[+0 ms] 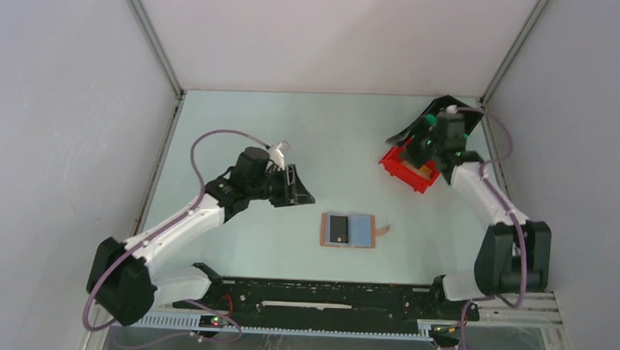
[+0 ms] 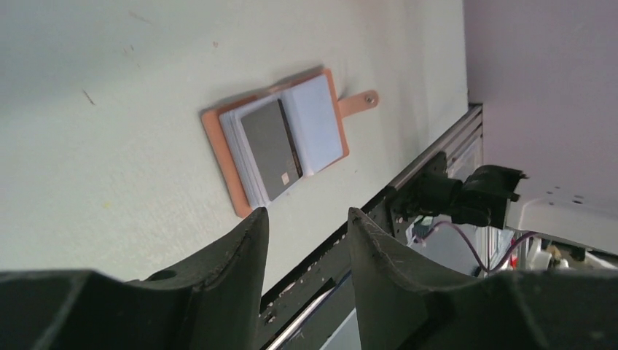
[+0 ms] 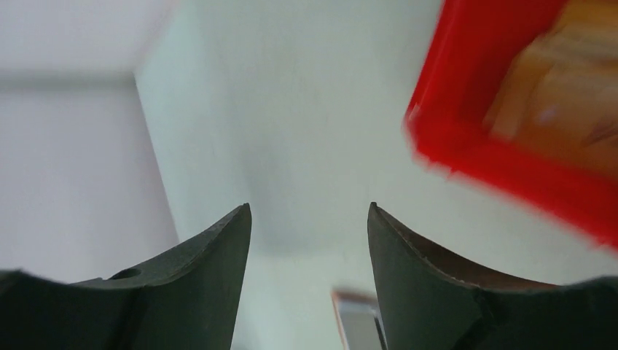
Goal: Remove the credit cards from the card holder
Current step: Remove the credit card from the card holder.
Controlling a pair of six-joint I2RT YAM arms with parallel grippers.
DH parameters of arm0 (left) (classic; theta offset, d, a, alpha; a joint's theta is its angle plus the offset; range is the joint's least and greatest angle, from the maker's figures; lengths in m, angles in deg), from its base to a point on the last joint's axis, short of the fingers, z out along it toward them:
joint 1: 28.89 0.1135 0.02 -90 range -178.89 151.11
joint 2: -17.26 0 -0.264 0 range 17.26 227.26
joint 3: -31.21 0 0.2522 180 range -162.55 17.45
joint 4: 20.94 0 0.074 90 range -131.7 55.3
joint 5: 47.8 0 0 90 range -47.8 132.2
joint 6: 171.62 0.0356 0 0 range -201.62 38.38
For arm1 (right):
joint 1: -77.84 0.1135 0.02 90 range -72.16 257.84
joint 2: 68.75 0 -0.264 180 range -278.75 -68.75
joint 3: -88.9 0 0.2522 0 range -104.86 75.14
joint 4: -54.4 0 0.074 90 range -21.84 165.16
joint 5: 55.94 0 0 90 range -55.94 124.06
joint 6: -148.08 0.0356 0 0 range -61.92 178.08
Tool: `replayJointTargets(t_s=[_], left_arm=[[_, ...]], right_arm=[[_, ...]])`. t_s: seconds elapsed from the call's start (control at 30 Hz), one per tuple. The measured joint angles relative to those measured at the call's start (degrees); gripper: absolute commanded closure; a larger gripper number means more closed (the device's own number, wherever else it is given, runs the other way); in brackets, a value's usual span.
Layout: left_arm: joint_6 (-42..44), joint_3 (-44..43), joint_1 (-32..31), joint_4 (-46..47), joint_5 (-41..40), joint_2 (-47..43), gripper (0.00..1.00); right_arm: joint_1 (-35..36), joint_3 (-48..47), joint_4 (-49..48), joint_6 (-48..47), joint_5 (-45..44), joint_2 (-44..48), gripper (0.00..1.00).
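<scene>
Left pincer (image 2: 306,215), its two dark fingers parted with nothing between them, hovers over the pale tabletop (image 1: 293,128), near the small brown leather card holder (image 1: 350,231) and to its far left. That holder lies open and flat mid-table, long axis left to right, strap tab (image 1: 384,228) pointing right, a black card (image 1: 338,229) on its left half. Left arm (image 1: 189,217) reaches in from the near left. Right pincer (image 3: 310,208), likewise parted and empty, hangs over a red plastic bin (image 1: 404,172) at far right.
</scene>
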Motion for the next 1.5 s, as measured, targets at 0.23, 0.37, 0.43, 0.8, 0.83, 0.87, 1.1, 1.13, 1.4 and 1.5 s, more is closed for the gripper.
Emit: replayJointTargets(t_s=[0.23, 0.37, 0.43, 0.8, 0.83, 0.87, 1.1, 1.13, 1.4, 1.5], left_arm=[[-2.14, 0.09, -5.42, 3.69, 1.25, 9.42, 0.53], [-2.64, 0.04, -8.41, 7.04, 1.84, 15.12, 0.54], [-2.80, 0.04, -9.44, 8.00, 1.79, 18.23, 0.56], [-3.65, -0.07, -11.10, 8.81, -3.54, 25.00, 0.60], [-3.65, -0.11, -11.19, 8.83, -3.80, 25.22, 0.61], [-3.63, -0.24, -11.34, 8.85, -4.04, 25.57, 0.62], [-3.65, -1.97, -12.94, 8.92, -5.07, 27.98, 0.64], [-3.65, -2.43, -13.09, 8.94, -5.11, 28.35, 0.64], [-3.61, -4.50, -13.33, 9.03, -6.34, 31.36, 0.65], [-3.58, -4.96, -13.40, 8.28, -7.28, 31.47, 0.66]], right_arm=[[9.25, 25.70, -3.41, -8.66, 8.68, 15.34, 0.48], [12.90, 35.78, -5.66, -9.01, 11.10, 17.75, 0.60], [15.69, 38.05, -7.10, -8.90, 12.17, 17.75, 0.64], [18.69, 38.99, -21.66, -6.80, 15.34, 10.51, 0.69], [18.78, 38.99, -22.47, -6.67, 15.50, 9.68, 0.69], [18.80, 38.99, -23.15, -6.54, 15.67, 8.96, 0.69], [19.12, 39.36, -26.03, -5.53, 16.09, 5.86, 0.71], [19.19, 39.39, -26.16, -5.49, 16.11, 5.66, 0.71], [19.26, 40.37, -27.69, -5.03, 16.11, 4.20, 0.71], [19.26, 41.00, -28.15, -4.68, 16.11, 4.04, 0.71]])
